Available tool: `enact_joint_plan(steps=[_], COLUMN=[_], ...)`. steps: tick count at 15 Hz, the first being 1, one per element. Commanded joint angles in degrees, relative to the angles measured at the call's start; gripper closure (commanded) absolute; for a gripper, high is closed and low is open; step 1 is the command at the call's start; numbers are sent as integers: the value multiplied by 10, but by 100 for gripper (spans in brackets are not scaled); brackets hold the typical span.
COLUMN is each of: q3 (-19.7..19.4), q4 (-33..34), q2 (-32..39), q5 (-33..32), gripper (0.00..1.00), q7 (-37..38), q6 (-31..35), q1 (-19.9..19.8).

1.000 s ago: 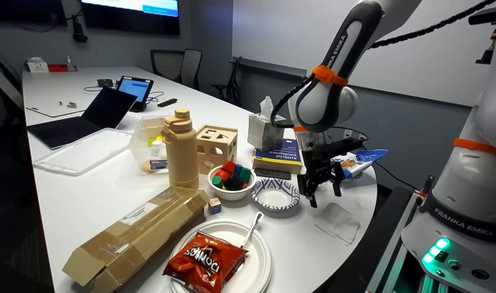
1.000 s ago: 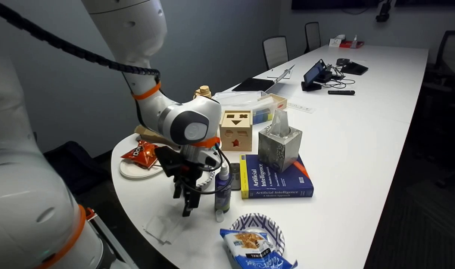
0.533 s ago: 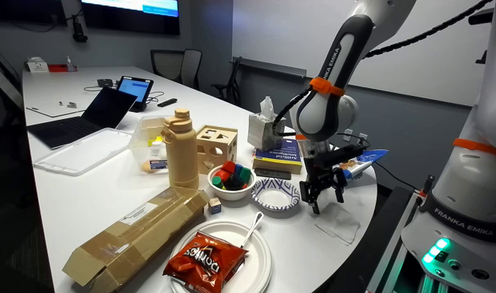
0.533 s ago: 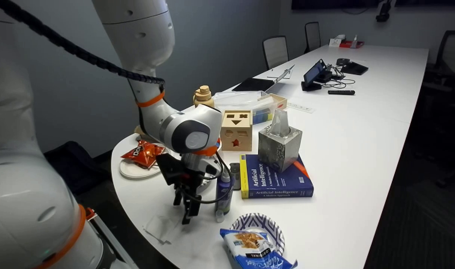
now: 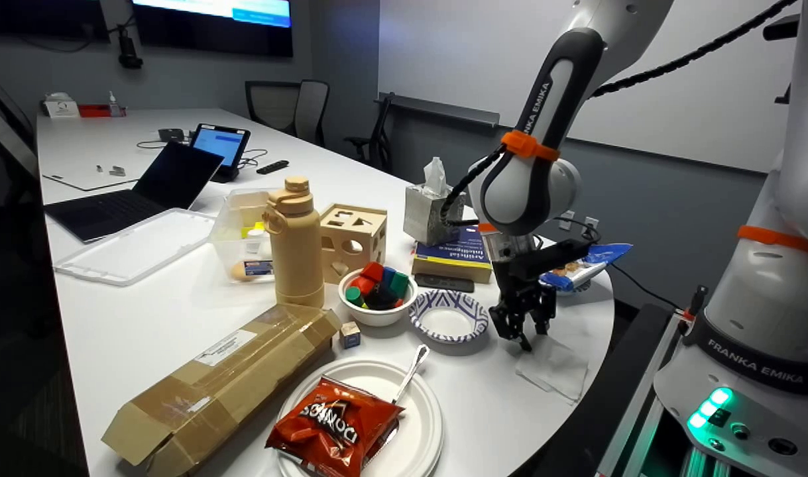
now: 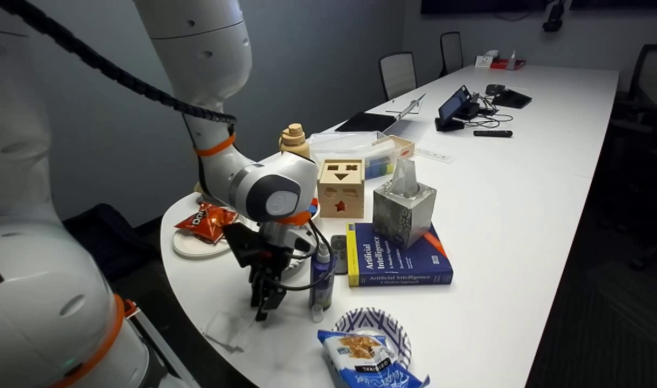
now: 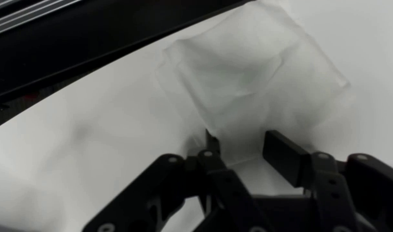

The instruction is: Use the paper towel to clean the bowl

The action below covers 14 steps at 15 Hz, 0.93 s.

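White table, rounded at one end, carries paper towel (close to the edge), patterned bowl, white bowl, plate, cardboard box, tan bottle, wooden box, book and spray bottle. Laptop sits farther along.

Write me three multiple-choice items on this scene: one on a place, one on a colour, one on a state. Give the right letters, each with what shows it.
1. The paper towel lies:
A) in the clear plastic bin
B) on the table
C) on the blue book

2. The bag on the white plate is mainly:
A) red
B) green
C) blue

3. The jaws are:
A) pressed together
B) outside the wrist view
C) apart

Right letters:
1 B, since both exterior views show it on the table, and one shows it clear of the patterned bowl.
2 A, since the bag looks red in both exterior views.
3 C, since the wrist view shows a gap between the jaws.
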Motion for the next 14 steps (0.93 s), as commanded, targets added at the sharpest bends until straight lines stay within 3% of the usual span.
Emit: enact_joint_plan(steps=[1, 3, 9, 14], q3=[-5, -5, 5, 19], q4=[-2, -1, -2, -14], q2=[8, 8, -22, -108], q5=[2, 4, 26, 9], gripper=[89, 99, 99, 99], q7=[-3, -4, -22, 5], q6=[6, 2, -13, -37], q1=[7, 7, 2, 24])
